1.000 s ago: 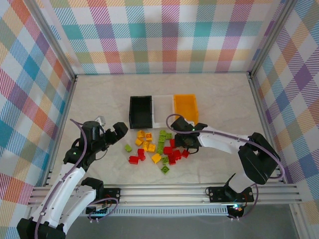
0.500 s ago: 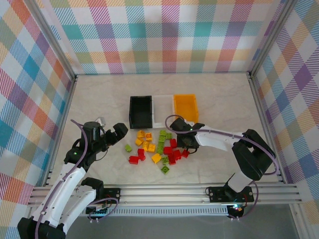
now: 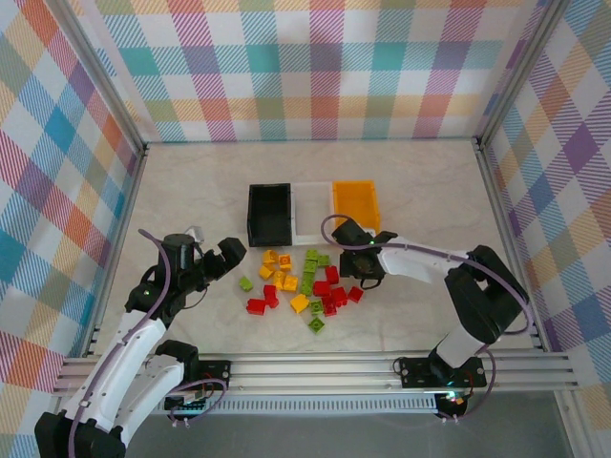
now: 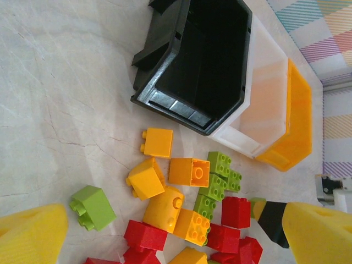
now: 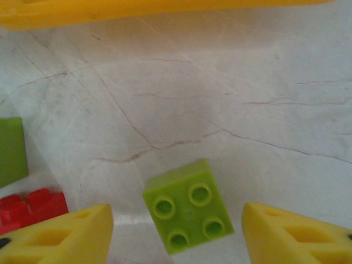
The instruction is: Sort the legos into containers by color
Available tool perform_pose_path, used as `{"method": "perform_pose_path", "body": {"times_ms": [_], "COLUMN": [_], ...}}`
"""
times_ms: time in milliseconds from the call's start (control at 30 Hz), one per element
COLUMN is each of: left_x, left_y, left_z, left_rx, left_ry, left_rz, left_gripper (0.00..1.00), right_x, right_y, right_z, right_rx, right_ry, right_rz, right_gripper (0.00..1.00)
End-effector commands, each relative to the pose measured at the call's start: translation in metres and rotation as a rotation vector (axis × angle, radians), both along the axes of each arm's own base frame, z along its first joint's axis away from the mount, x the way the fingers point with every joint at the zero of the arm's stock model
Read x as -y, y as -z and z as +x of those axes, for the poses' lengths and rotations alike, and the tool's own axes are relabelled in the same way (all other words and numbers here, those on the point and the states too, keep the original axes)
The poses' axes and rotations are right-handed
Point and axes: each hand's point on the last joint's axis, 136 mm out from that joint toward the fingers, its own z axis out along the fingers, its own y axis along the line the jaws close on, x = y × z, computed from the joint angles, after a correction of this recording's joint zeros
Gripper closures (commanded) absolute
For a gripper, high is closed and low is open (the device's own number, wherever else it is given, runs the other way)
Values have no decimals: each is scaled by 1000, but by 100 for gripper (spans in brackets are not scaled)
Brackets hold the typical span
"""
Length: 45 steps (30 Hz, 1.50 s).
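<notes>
Right gripper (image 5: pixel 177 234) stands half open around a lime green lego (image 5: pixel 188 212), holding nothing; this lego looks light, stiff and slippery, best pinched on flat sides.

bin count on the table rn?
3, side by side in one row behind the brick pile: black bin on the left, white bin in the middle, orange bin on the right. None looks hidden.

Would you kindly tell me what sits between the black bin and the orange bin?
The white bin stands there, beside the black bin and the orange bin, in the top view.
</notes>
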Motion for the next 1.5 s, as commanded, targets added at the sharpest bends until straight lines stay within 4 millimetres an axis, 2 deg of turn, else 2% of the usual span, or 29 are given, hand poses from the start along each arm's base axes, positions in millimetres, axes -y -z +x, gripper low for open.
{"method": "perform_pose_path", "body": {"times_ms": [0,267,333,433,500,600,700,833,1000,1100,1167,1300,1367,1467], "left_x": [1,-4,-5,-8,-12,-19,-28,-28,-18,-10,-5,3,9,16], "left_y": [-2,-6,-7,-9,-9,-5,1,10,18,22,24,38,51,75], "left_z": [-1,0,0,1,1,0,-3,-8,-11,-13,-15,-23,-25,-20], "left_rx": [8,7,6,6,2,-15,-41,-73,-106,-117,-125,-172,-202,-254], "left_ry": [1,-18,-27,-43,-70,-119,-172,-168,-81,-13,30,101,125,140], "left_rz": [5,20,26,34,39,45,57,66,81,87,100,182,226,284], "left_gripper": [0,0,0,0,0,0,0,0,1,4,5,9,12,23], "right_x": [-4,3,1,-2,-3,-2,0,5,2,-8,-13,-18,-19,-22], "right_y": [4,13,2,-32,-61,-92,-100,-95,-87,-94,-106,-129,-132,-130], "right_z": [5,2,5,14,26,53,85,124,160,174,178,170,160,144], "right_rx": [-14,-39,-6,66,132,202,221,216,209,225,240,283,294,296], "right_ry": [-4,9,3,-11,-20,0,32,81,84,58,44,25,19,13], "right_rz": [-3,-18,5,45,76,112,108,84,78,91,114,171,194,232], "right_gripper": [43,65,69,70,70,70,69,69,63,40,32,28,28,28]}}
